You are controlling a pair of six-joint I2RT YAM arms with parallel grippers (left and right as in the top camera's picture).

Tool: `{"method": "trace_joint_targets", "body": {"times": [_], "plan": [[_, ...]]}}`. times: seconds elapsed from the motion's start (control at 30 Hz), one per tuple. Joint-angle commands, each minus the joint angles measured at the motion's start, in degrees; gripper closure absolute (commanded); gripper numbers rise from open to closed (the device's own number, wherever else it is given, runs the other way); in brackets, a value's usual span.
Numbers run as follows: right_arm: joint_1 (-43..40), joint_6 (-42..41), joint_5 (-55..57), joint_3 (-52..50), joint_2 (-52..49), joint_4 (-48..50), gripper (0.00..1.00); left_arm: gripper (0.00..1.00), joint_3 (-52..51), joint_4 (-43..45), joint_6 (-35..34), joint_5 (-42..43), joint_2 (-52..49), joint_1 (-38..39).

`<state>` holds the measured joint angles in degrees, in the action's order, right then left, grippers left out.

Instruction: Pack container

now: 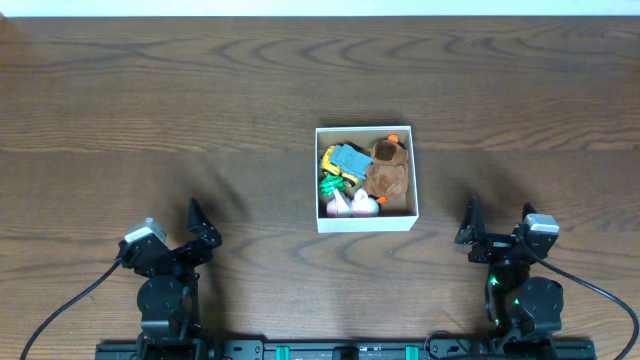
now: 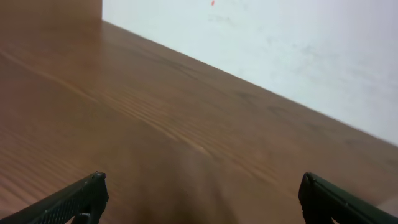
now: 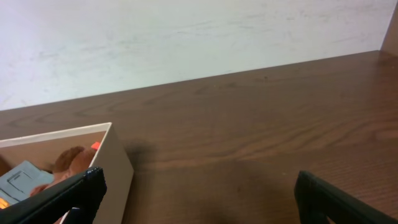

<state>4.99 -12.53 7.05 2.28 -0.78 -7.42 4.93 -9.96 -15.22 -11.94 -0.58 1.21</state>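
The left tool (image 2: 202,186) and right tool (image 3: 199,183) hang parted, empty; the container (image 1: 366,222) holds the toys (image 1: 365,172) (none loose on the counter (image 1: 200,100)), so probably just park clear, nudging nothing.

The shallow square cardboard box (image 1: 366,224), white outside and plain brown inside, sits flat and open-topped, right of centre on the wooden table (image 1: 200,100), crowded with small toys (image 1: 385,168).

Housings black on left arm (image 1: 165,290) and right arm (image 1: 525,300); pale grey wrist cameras (image 1: 143,237); black fingers (image 2: 68,202); black cables (image 1: 85,290) trailing outward; green LEDs (image 1: 494,282) on right arm.
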Motion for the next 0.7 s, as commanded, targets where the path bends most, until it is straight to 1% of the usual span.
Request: {"method": "trace_joint_targets", "body": {"times": [0.0,0.13,0.37,0.43,0.67], "plan": [[-0.6,0.8,-0.4,-0.3,0.4,0.2,0.01,0.02,-1.8,0.1,8.3,1.5,0.5,-0.3],[-0.6,0.8,-0.4,-0.3,0.4,0.2,0.01,0.02,-1.8,0.0,16.9,4.1,0.5,-0.3],[-0.6,0.8,-0.4,-0.3,0.4,0.2,0.01,0.02,-1.9,0.0,22.4,9.1,0.5,-0.3],[-0.6,0.8,-0.4,-0.3,0.4,0.2,0.01,0.02,-2.0,0.0,23.4,9.9,0.5,-0.3],[-0.6,0.8,-0.4,-0.3,0.4,0.2,0.01,0.02,-2.0,0.0,23.3,10.0,0.5,-0.3]]}}
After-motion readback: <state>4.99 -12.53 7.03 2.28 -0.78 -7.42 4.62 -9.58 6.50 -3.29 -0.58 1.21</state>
